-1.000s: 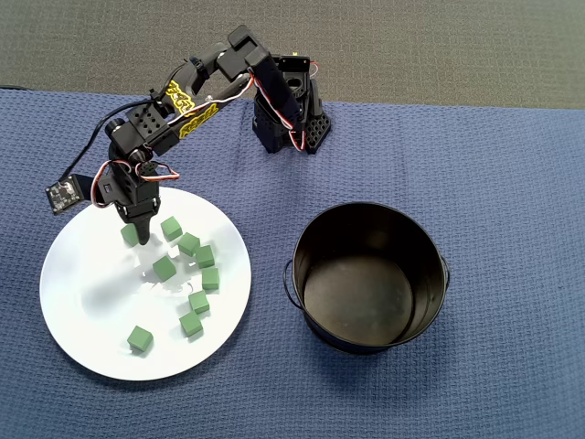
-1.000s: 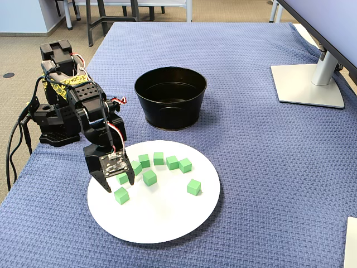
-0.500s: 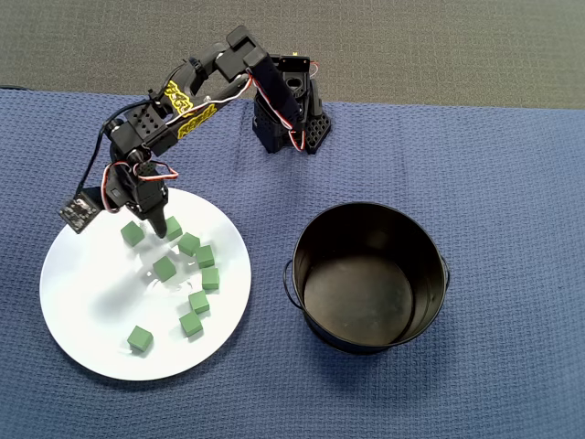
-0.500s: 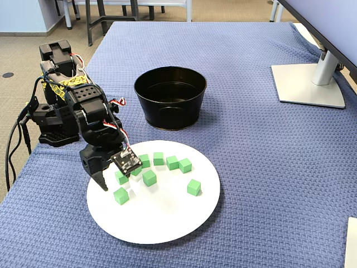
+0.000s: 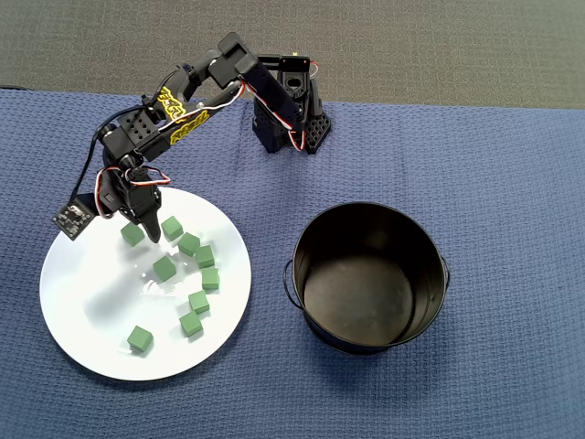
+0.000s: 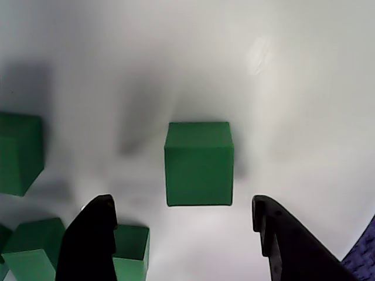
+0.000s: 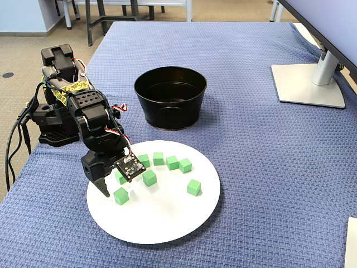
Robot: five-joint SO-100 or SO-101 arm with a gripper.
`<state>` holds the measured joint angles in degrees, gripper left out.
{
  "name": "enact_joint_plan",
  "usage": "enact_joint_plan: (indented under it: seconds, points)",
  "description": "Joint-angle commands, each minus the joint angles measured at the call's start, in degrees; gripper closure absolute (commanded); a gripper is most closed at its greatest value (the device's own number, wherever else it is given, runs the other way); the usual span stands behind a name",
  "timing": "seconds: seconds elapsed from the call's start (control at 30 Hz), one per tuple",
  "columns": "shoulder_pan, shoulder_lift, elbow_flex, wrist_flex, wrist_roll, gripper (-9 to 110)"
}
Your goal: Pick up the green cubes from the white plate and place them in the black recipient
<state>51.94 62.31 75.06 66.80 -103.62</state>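
On white plate | green cube just ahead of gripper | jaws spread, empty

The robot arm is made of black plastic blocks, and its black base has rows of little round holes. Yellow tape with black marks is wrapped around the middle part, and thin red, white and black wires loop along its joints. A small black square board hangs by the gripper, whose two fingers are black and pointed.
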Motion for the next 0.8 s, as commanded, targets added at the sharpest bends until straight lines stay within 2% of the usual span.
enact_joint_plan:
  seconds: [0.0, 0.47, 0.53, 0.67, 0.77]
  points:
    - [0.4, 0.2, -4.4, 0.3, 0.4, 79]
    - [0.9, -5.4, -10.6, 0.1, 1.5, 86]
    - [0.8, -6.1, -11.5, 0.1, 1.8, 88]
    - [0.8, -6.6, -12.1, 0.2, 2.5, 101]
    - [0.6, -6.3, -11.1, -0.4, 2.7, 101]
